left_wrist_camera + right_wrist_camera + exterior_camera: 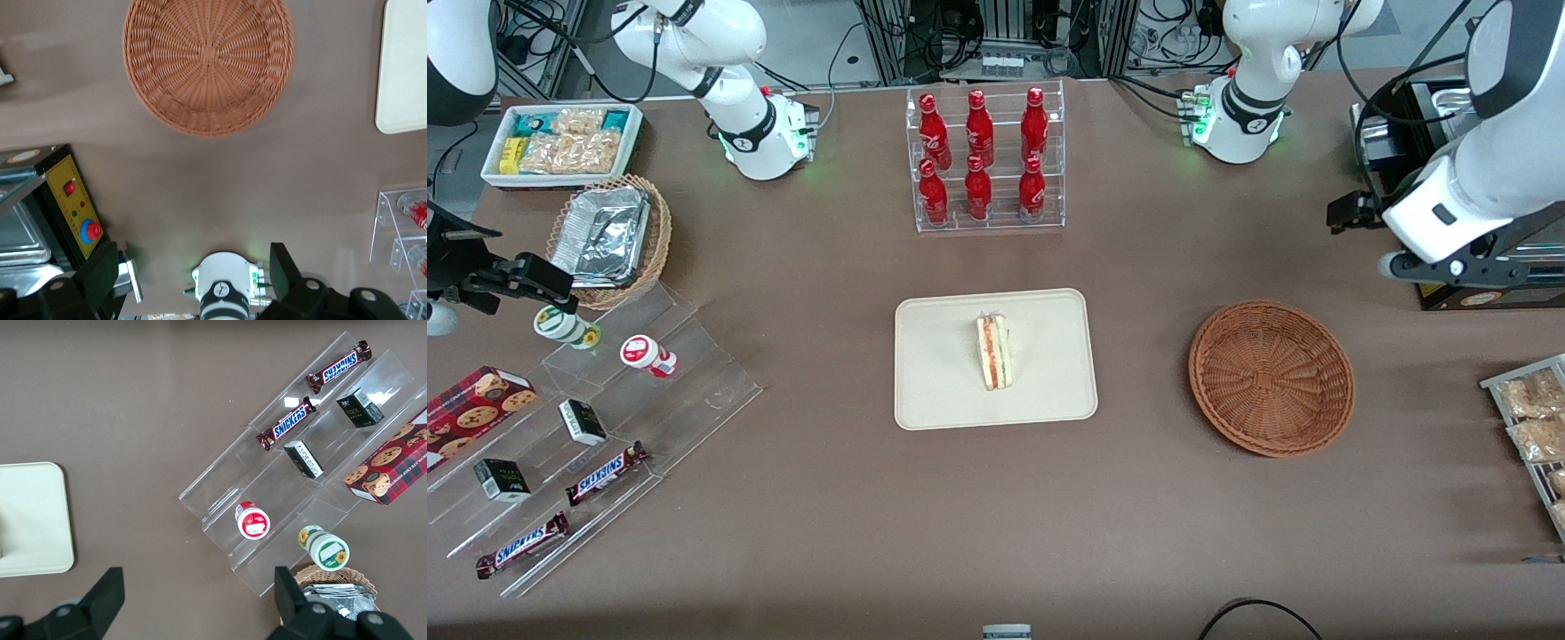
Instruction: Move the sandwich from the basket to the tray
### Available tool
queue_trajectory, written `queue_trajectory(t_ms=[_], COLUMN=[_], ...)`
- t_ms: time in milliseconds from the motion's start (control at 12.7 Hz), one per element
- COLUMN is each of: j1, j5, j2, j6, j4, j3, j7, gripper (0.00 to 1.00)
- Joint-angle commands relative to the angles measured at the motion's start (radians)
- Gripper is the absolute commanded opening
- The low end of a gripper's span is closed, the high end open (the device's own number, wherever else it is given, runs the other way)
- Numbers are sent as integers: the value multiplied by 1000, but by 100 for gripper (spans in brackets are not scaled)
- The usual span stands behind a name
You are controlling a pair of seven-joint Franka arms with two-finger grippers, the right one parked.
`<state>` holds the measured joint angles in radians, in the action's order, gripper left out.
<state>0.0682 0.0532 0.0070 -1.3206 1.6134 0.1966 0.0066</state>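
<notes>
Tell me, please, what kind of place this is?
Probably a robotics lab staged like a snack shop: red bottles in a clear rack, Snickers bars on display steps, cabled equipment racks. The sandwich lies on the tray; the open tool hangs above the table.

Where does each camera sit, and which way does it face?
Front view: high above the table, looking down on the sandwich lying on the tray; both arm bases show.
Left wrist view: on the raised working arm, looking down at the empty basket; the open gripper shows.
Right wrist view: on the parked arm, looking down at the snack shelves.
All three share the tray.
</notes>
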Motion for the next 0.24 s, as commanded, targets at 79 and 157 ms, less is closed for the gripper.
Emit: queue_trajectory(t_ms=[79,157], j1=[5,5], j5=[-18,-27], j2=[-33,-33], j6=[26,26], j4=[2,2], j3=[-31,-34], j7=[21,21], gripper=[100,100])
